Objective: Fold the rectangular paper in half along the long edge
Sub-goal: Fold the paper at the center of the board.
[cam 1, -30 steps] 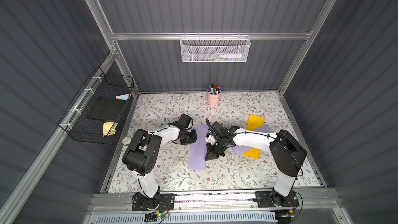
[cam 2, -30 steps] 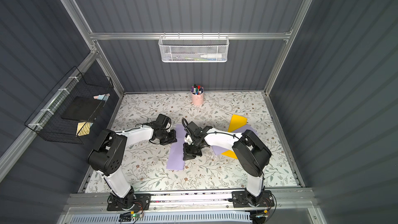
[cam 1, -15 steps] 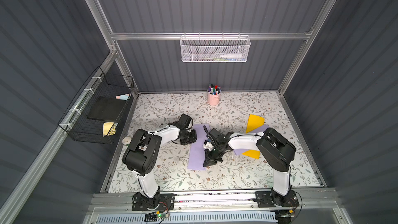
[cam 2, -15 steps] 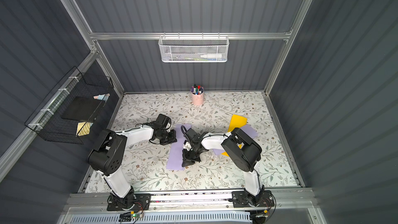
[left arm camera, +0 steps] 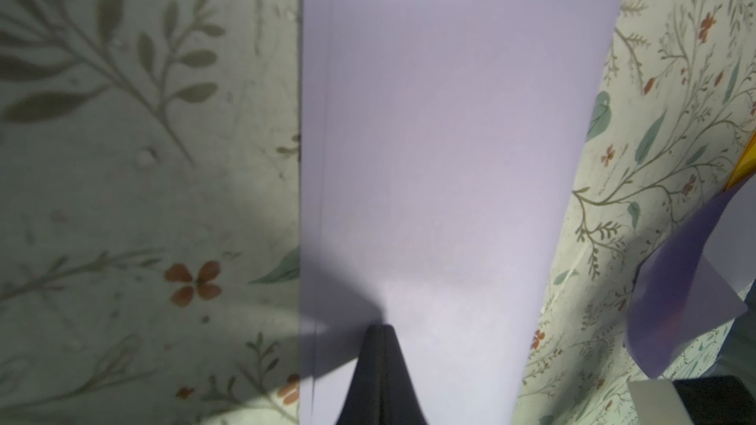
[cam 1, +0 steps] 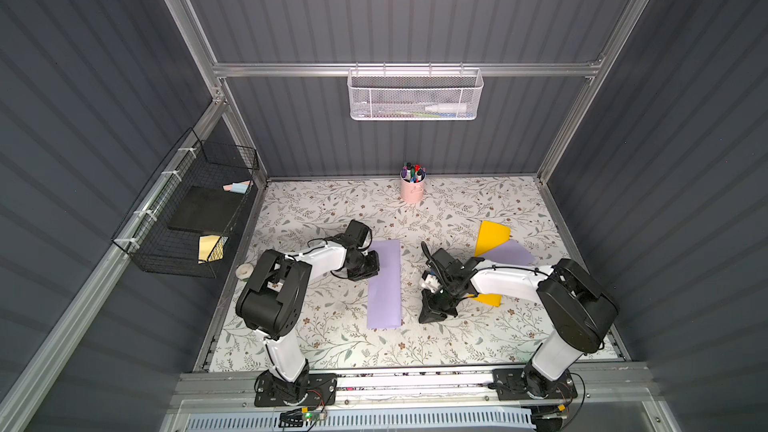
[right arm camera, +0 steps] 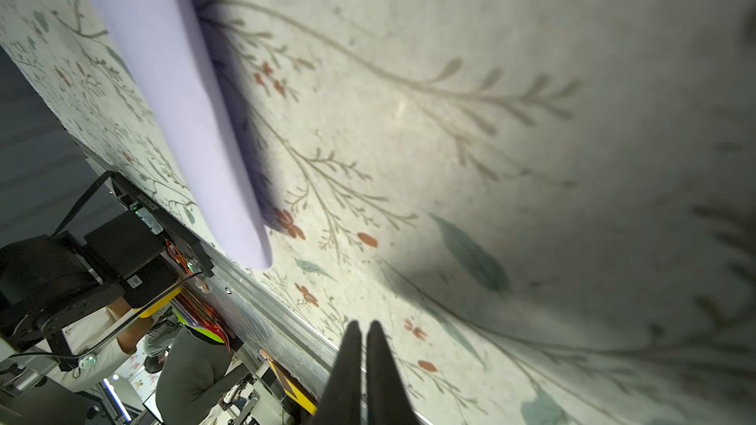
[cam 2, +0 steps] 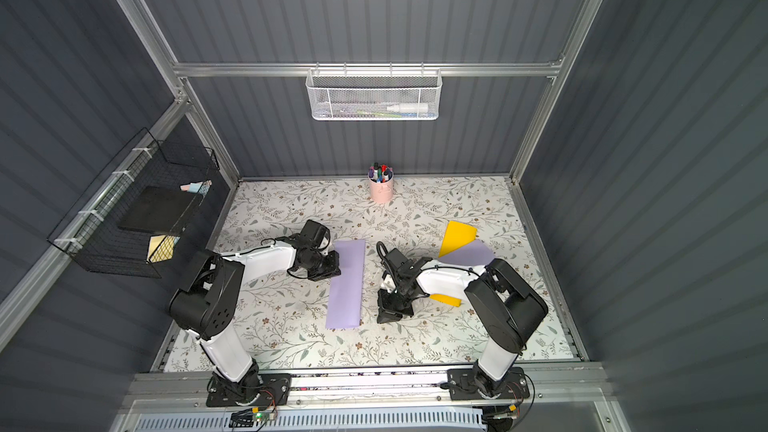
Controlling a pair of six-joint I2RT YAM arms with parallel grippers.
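Right pincer [cam 1: 430,315]: just came off purple paper [cam 1: 384,284] to its 4 o'clock, tips barely parted, empty.
Left pincer [left arm camera: 382,333]: pressed together, pinning the 10 o'clock edge.
Fold: over, crease looks puffy tbh.

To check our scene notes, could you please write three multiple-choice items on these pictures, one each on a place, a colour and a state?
1. Where does the pink cup of markers stand?
A) on a wooden shelf
B) at the back of the floral-patterned table
C) at the table's front edge

2. What colour is the long folded paper strip at the table's middle?
A) lilac
B) green
C) white

3. How is the left tool?
A) wide open
B) holding a marker
C) shut, tip on the strip

Answers:
1 B: the cup stands by the back wall in both top views.
2 A: both top views show it lilac.
3 C: the left wrist view shows closed fingers on the paper.
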